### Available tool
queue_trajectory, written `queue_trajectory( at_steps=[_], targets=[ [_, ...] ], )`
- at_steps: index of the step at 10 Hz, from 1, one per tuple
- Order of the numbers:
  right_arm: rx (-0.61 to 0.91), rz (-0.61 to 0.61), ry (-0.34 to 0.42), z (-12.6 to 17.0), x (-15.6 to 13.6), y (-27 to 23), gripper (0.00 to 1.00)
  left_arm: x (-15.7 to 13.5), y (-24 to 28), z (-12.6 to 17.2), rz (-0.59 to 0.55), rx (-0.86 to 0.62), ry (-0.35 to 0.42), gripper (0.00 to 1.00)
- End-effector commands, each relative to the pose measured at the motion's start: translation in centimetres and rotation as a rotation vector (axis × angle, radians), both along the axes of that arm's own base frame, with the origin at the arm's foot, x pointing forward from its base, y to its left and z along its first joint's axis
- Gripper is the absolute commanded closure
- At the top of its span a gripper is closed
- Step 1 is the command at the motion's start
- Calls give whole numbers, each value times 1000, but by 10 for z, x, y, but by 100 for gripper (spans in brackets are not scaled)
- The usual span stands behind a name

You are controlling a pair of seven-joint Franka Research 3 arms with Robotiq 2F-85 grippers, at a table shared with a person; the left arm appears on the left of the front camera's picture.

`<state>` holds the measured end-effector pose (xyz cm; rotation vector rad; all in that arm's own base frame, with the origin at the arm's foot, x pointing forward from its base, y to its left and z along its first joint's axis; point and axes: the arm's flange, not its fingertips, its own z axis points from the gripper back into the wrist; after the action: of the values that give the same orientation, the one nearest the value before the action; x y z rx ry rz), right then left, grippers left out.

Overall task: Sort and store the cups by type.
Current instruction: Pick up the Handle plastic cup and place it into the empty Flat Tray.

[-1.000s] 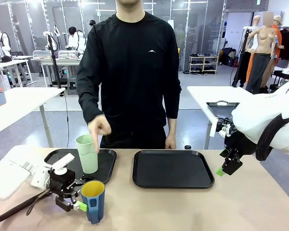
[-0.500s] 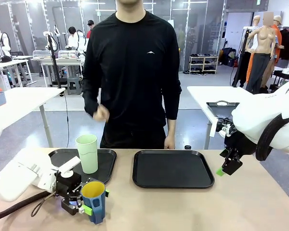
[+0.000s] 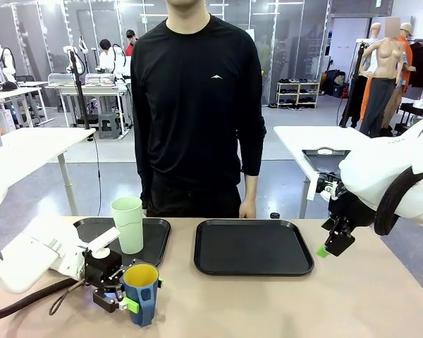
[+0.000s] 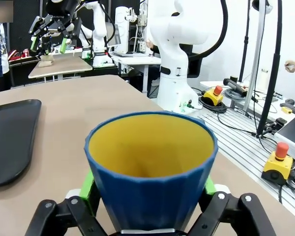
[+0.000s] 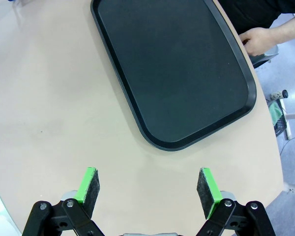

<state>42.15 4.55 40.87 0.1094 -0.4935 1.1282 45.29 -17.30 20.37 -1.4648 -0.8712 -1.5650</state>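
Observation:
The blue mug (image 3: pixel 141 292) with a yellow inside stands on the table near its front left edge, in front of the left tray. My left gripper (image 3: pixel 142 296) reaches in from the left and has the mug (image 4: pixel 150 187) between its fingers. In the left wrist view the gripper (image 4: pixel 148 189) is shut on the mug, with a green pad (image 4: pixel 88 189) flat against each side. The pale green tumbler (image 3: pixel 128 224) stands upright on the left black tray (image 3: pixel 158 236). My right gripper (image 3: pixel 326 250) hangs open above the table right of the right tray, holding nothing (image 5: pixel 148 184).
A bare black tray (image 3: pixel 254 246) lies at the middle right, also in the right wrist view (image 5: pixel 172 64). A person stands at the far edge, one hand (image 5: pixel 258 39) resting by that tray's corner. Bare tabletop lies in front of both trays.
My left gripper slid right until its fingers stood around the blue mug, then closed in on it. The person's raised hand dropped back to the side. The right arm has not moved.

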Motion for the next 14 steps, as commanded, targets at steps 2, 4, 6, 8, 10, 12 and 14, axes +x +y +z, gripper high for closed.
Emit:
queue_trajectory(
  at_steps=[2, 4, 6, 8, 10, 12, 14],
  targets=[
    [-3, -8, -6, 0, 1, 0, 0, -1, 2, -8, -35, -30, -9, 40],
    [-3, -8, -6, 0, 1, 0, 0, -1, 4, -6, -30, -27, -6, 60],
    [-3, -8, -6, 0, 1, 0, 0, -3, 1, 9, 12, -31, -60, 46],
    [-3, -8, -6, 0, 1, 0, 0, -6, -19, 30, 39, -14, -73, 46],
    [-3, -8, -6, 0, 1, 0, 0, 0, -45, 37, 63, 0, -83, 46],
    [-3, -8, -6, 0, 1, 0, 0, 11, -94, 31, 158, 24, -76, 46],
    [-3, -8, -6, 0, 1, 0, 0, 16, -102, 29, 212, 19, -67, 46]
  ],
)
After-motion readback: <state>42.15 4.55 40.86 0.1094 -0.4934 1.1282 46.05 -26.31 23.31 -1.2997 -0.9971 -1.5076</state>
